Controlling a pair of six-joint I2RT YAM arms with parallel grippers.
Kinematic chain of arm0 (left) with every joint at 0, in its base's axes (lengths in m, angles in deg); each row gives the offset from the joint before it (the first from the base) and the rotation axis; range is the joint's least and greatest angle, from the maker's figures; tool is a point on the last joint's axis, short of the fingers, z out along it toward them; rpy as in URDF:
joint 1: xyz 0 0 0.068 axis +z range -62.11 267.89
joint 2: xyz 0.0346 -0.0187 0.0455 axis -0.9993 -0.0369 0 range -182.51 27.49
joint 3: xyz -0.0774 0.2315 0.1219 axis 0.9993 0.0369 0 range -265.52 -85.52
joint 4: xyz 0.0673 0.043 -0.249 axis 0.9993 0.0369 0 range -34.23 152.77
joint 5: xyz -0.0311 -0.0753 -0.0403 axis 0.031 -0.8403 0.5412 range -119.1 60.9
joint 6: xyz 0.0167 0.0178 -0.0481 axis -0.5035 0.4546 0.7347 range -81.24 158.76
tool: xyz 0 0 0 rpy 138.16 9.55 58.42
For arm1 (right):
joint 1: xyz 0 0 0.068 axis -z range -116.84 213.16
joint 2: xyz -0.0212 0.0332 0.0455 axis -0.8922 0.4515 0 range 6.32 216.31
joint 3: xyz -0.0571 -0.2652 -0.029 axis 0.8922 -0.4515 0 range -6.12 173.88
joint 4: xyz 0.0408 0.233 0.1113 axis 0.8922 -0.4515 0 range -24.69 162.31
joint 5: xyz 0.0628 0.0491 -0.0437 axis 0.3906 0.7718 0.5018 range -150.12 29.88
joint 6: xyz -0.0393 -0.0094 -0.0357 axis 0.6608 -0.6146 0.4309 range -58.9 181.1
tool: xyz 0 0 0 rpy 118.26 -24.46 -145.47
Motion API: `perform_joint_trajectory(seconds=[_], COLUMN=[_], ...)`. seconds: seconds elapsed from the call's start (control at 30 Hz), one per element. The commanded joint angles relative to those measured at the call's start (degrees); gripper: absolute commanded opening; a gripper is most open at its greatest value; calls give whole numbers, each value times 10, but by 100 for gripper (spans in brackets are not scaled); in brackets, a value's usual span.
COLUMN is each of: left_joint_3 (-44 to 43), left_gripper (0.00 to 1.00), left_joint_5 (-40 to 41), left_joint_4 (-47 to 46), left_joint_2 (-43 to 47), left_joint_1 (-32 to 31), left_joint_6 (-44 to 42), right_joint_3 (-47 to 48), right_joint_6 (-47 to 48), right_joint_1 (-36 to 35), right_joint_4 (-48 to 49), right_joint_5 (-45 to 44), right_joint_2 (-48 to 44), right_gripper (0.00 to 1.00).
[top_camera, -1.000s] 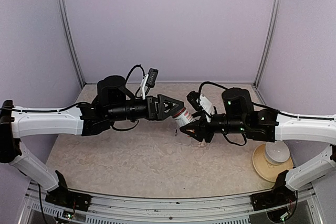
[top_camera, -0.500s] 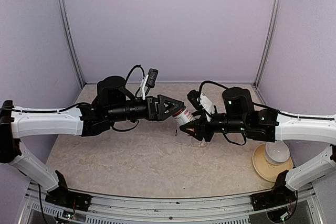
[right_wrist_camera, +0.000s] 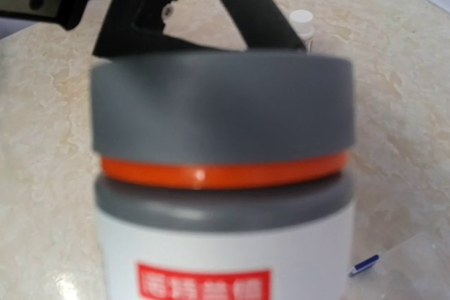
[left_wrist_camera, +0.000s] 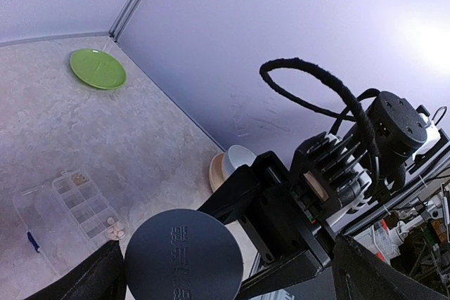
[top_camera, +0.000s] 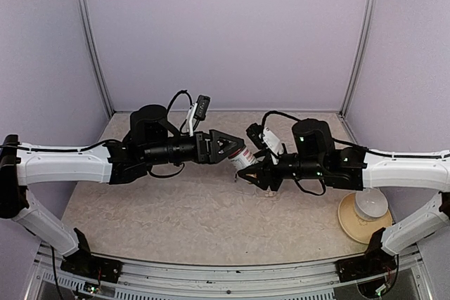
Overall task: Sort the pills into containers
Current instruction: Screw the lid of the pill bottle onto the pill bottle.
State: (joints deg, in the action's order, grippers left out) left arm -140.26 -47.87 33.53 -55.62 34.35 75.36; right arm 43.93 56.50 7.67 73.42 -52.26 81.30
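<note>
Both arms meet in mid-air over the table (top_camera: 176, 209), with a bottle (right_wrist_camera: 225, 230) between them. The right gripper (top_camera: 254, 172) is clenched on the white body of the bottle, red label facing its camera. The left gripper (top_camera: 238, 147) has its jaws spread wide either side of the grey cap (left_wrist_camera: 184, 254), with a clear gap on one side, so it isn't gripping yet. And the cap looks fully on, orange ring showing beneath it.

Down on the table lies the clear pill box (left_wrist_camera: 41, 214), open, well below the bottle. A few pale bits (left_wrist_camera: 112, 228) sit in compartments at both ends, and the rest look close to bare. One blue strip (left_wrist_camera: 31, 242) lies at the edge of the box's clear lid. The green plate (left_wrist_camera: 98, 69) and white bowl (top_camera: 370, 205) sit off to the sides.

So it's early going by my read: the bottle is up, but the cap has to come off, and nearly all the sorting is ahead
</note>
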Motion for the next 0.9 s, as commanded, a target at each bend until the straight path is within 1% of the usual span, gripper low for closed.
perform_joint_trajectory(seconds=[0.0,0.23,0.47,0.7,0.73,0.87], left_joint_3=[2,3,2,4,5,7], left_gripper=[99,99,99,98,98,88], left_joint_5=[-53,-61,-48,-39,-38,-36], left_joint_4=[-64,-65,-47,-39,-39,-40], left_joint_2=[11,11,16,23,24,24], left_joint_1=[-11,-13,-13,-10,-10,-9], left_joint_6=[9,10,2,-8,-8,-9], right_joint_3=[22,36,35,27,25,20], right_joint_6=[-5,-1,5,9,9,7], right_joint_1=[-17,-34,-34,-34,-35,-34], right_joint_4=[29,36,22,14,16,22], right_joint_5=[17,26,-15,-21,-22,-23], right_joint_2=[24,41,28,20,18,13], right_gripper=[12,12,12,12,12,13])
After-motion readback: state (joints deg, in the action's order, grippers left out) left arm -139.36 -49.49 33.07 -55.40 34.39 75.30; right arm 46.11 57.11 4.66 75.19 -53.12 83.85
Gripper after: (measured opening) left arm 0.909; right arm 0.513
